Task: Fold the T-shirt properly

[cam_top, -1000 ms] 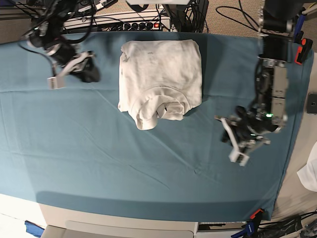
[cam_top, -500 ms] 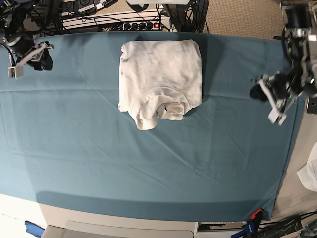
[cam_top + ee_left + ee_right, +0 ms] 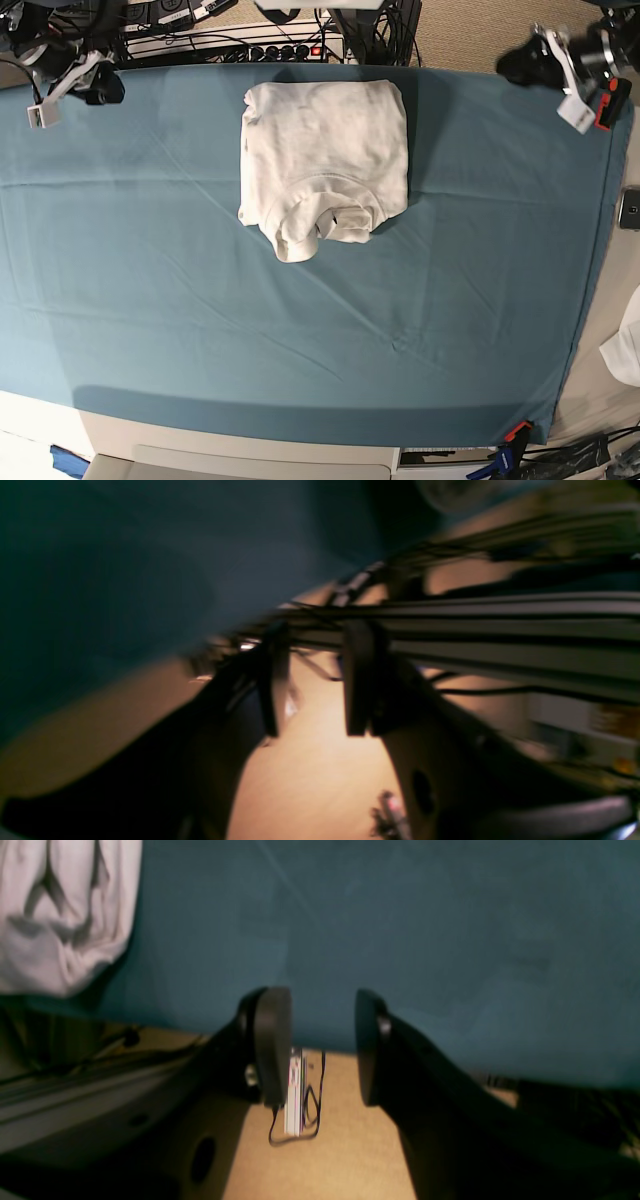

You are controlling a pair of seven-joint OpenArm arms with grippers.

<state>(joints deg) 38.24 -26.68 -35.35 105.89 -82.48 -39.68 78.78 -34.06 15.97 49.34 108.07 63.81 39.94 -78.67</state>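
The white T-shirt [image 3: 323, 160] lies folded into a compact rectangle at the back middle of the teal cloth [image 3: 300, 330], collar side toward the front, with a small dark tag showing. A corner of it shows in the right wrist view [image 3: 60, 915]. My left gripper [image 3: 560, 70] is open and empty at the far right corner, off the shirt; the blurred left wrist view shows its gap [image 3: 315, 680] over cables and rails. My right gripper [image 3: 60, 88] is open and empty at the far left corner, and the right wrist view shows its gap [image 3: 320, 1045] over the table's back edge.
A power strip and tangled cables [image 3: 240, 40] run behind the table's back edge. A small white cloth scrap [image 3: 625, 350] and a dark device [image 3: 630, 208] sit off the right edge. An orange clamp [image 3: 517, 432] holds the cloth's front right corner.
Both arms have drawn back: the left gripper went from the right middle of the cloth to the far right corner, the right gripper to the far left corner. The T-shirt has not moved.
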